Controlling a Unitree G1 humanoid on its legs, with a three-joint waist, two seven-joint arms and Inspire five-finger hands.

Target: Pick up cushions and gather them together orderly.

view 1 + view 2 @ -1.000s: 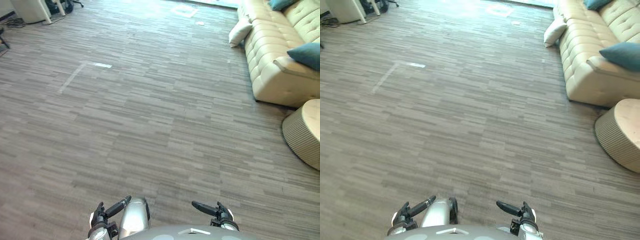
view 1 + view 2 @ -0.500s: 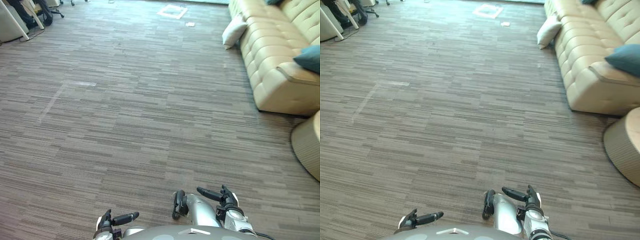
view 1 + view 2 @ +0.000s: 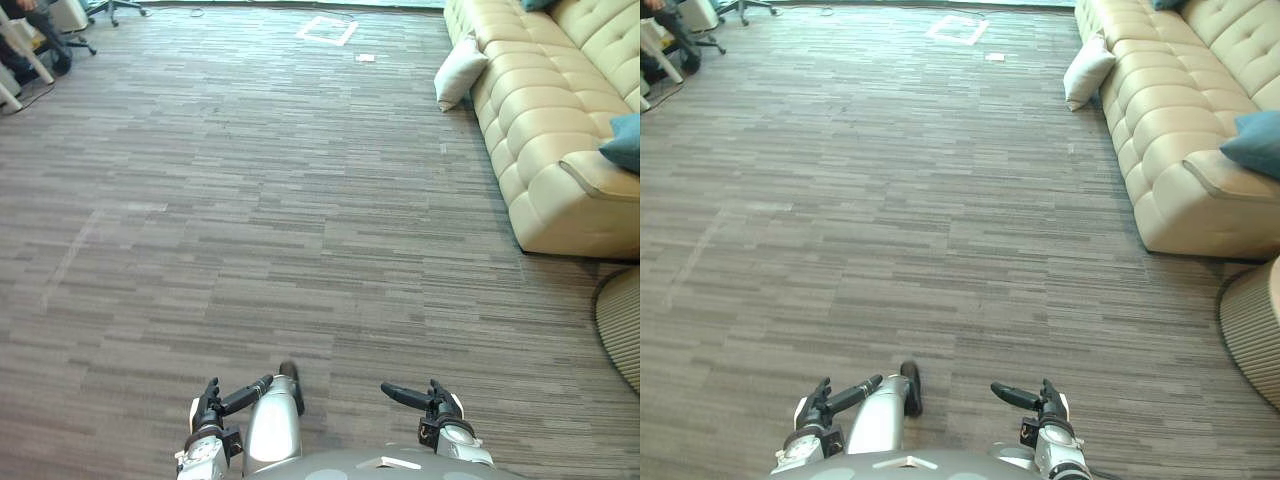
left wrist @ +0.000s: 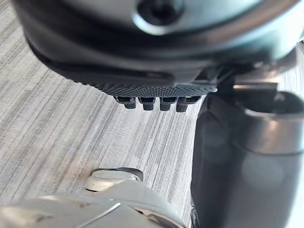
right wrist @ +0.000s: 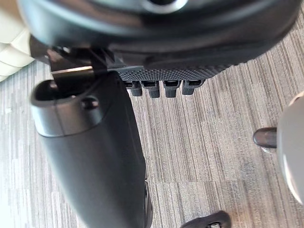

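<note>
A white cushion (image 3: 458,72) lies on the floor, leaning against the far end of the beige sofa (image 3: 545,130). A teal cushion (image 3: 1255,143) rests on the sofa's near arm, and the edge of another teal cushion (image 3: 535,4) peeks in at the sofa's far end. My left hand (image 3: 212,402) and right hand (image 3: 432,400) hang low at the near edge of the eye views, far from every cushion. Both are open and hold nothing. The wrist views show straight fingers (image 4: 152,102) and fingers (image 5: 164,88) above bare carpet.
A round wicker ottoman (image 3: 622,325) stands at the right, just in front of the sofa's arm. Desk legs and office chairs (image 3: 25,55) stand at the far left. A white tape square (image 3: 326,29) marks the carpet far ahead. Wide carpet lies between me and the sofa.
The whole picture has shifted, so the camera has moved: sofa and white cushion now sit lower and closer. Both hands stay low and hold nothing.
</note>
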